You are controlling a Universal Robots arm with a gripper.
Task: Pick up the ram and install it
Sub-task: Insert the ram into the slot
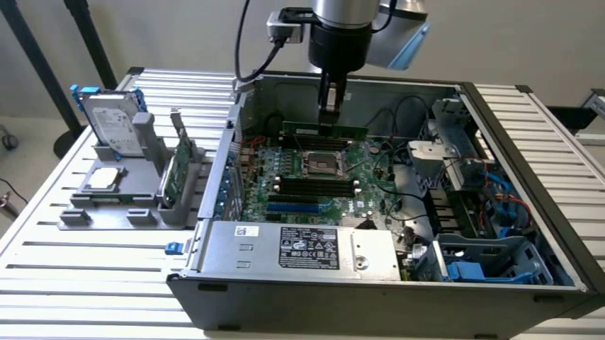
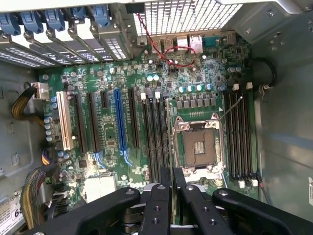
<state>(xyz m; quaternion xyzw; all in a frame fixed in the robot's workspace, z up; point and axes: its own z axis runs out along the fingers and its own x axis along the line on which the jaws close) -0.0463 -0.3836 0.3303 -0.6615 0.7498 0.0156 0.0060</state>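
Hand (image 1: 330, 119) pinches the ram (image 1: 300, 130) by its top edge. The stick is held level inside the open computer case (image 1: 378, 301), near the case's far wall, just behind the processor socket (image 1: 319, 164) on the motherboard (image 1: 373, 202). Can't tell if it's touching the board.

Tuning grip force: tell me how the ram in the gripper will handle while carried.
The ram is a thin board, so probably stiff yet fragile if bent. The gripper pinches only its middle, so the long ends may tilt. It looks small, likely light.
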